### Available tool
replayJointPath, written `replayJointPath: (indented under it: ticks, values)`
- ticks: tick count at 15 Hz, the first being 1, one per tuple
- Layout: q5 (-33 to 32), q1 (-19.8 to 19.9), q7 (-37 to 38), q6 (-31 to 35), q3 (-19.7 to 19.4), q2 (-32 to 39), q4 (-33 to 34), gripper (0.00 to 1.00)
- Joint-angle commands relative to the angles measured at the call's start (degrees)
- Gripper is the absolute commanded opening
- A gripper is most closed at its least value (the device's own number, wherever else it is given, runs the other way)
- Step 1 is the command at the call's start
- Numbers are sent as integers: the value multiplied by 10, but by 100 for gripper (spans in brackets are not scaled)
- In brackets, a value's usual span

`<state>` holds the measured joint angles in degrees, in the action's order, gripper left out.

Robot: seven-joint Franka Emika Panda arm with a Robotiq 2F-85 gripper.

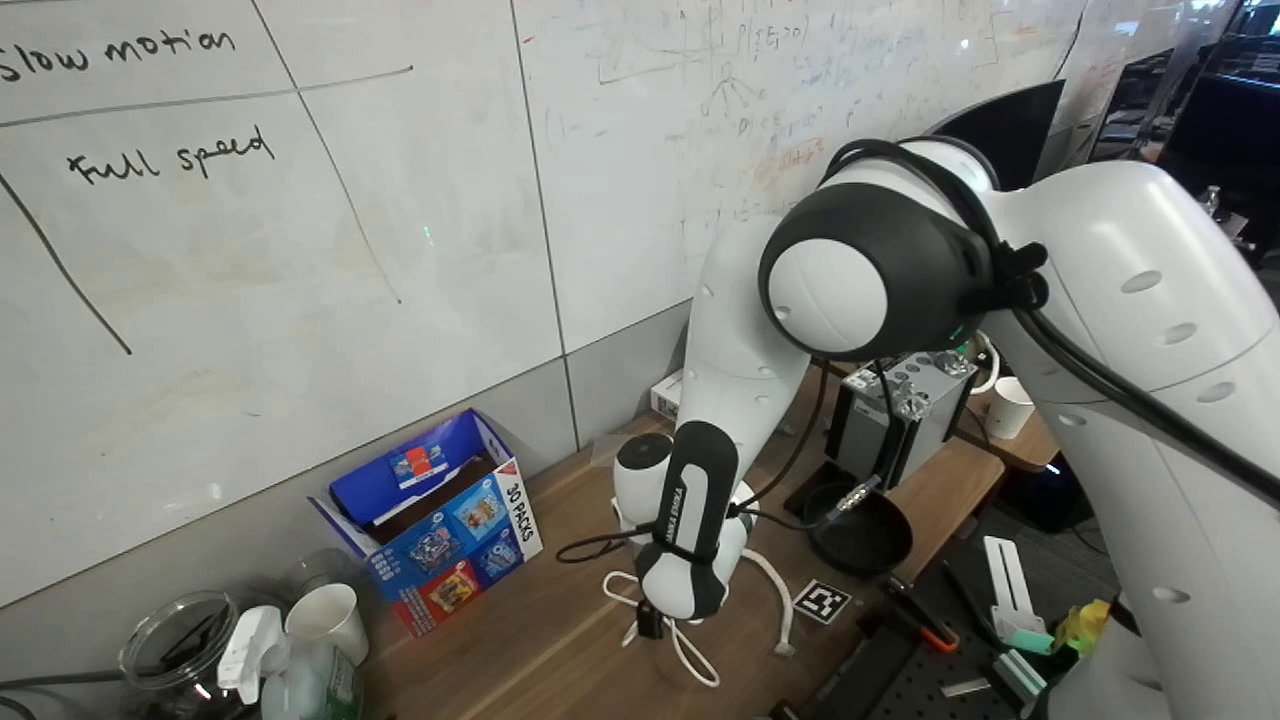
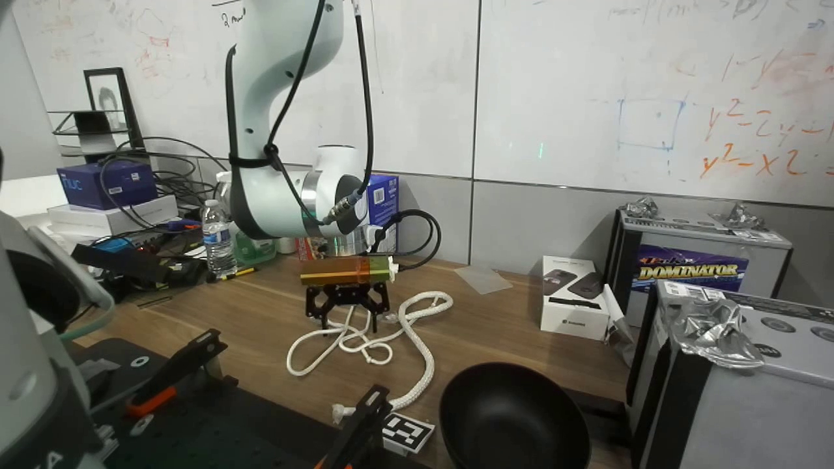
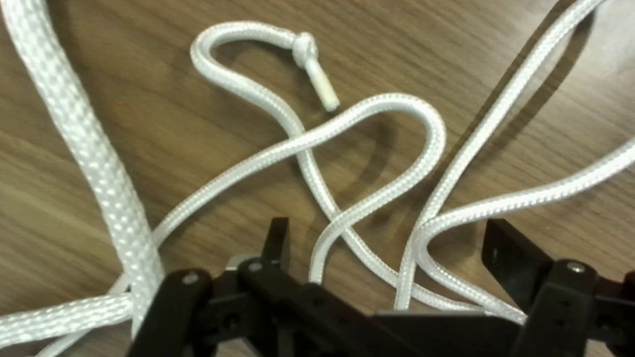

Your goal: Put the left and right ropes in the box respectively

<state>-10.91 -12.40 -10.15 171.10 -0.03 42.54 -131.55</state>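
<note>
Two white ropes lie curled on the wooden table. The left, thinner rope shows in both exterior views [image 1: 713, 682] [image 2: 301, 374] and in the wrist view [image 3: 397, 101], loosely looped with a knotted end. The right, thicker rope [image 1: 785, 605] [image 2: 428, 365] lies beside it, partly at the left of the wrist view [image 3: 94, 148]. My gripper [image 2: 348, 322] points down just above the thinner rope; in the wrist view its open fingers [image 3: 387, 230] stand either side of several strands, holding nothing. The blue open box [image 1: 450, 550] stands against the wall; the arm partly hides it in an exterior view [image 2: 384, 195].
A black bowl [image 2: 515, 410] and grey-black appliances [image 2: 723, 391] stand right of the ropes. A white phone box [image 2: 573, 306] is near the wall. A paper cup [image 1: 328, 618] and a spray bottle [image 1: 305, 675] stand left of the box. A marker tag [image 1: 822, 602] lies near the thicker rope.
</note>
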Motion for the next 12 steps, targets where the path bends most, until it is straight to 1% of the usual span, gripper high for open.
replayJointPath:
  ticks: [1,3,7,9,10,11,12]
  values:
    - [-12,-8,13,19,-8,6,3,100]
    - [-14,-11,13,26,-12,8,3,74]
    - [-13,-11,11,32,-12,8,3,42]
    - [-13,-12,12,34,-13,8,3,30]
    - [-13,-11,11,34,-12,7,3,21]
    - [-12,-9,10,33,-10,6,3,15]
    - [-11,-6,8,29,-8,6,5,12]
